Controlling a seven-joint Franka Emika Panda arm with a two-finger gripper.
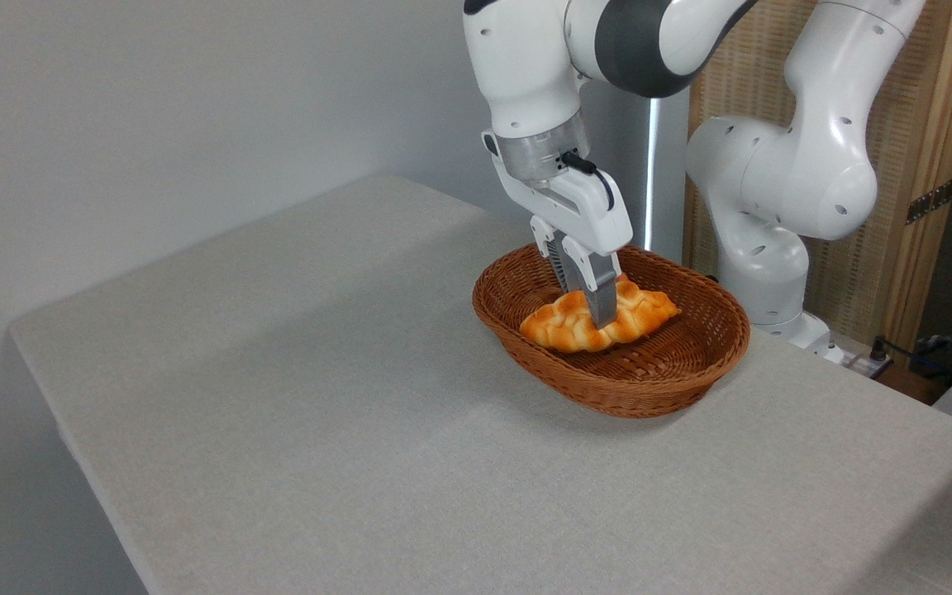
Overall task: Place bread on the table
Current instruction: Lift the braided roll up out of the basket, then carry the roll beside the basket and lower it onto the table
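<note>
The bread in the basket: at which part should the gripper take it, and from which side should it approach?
Grip the bread across its narrow middle, coming from straight above. It lies flat and long in the basket, whose raised rim blocks sideways approaches; the pointed ends look too thin. The gripper is already at that middle.

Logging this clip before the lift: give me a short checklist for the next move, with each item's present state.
1. Bread lying in the basket: ok.
2. End effector down at the middle of the bread: ok.
3. Fingers closed firmly on the bread: cannot tell.
4. Bare table left of the basket for setting it down: ok.
5. Nothing else in the basket to snag: ok, as far as visible.
</note>
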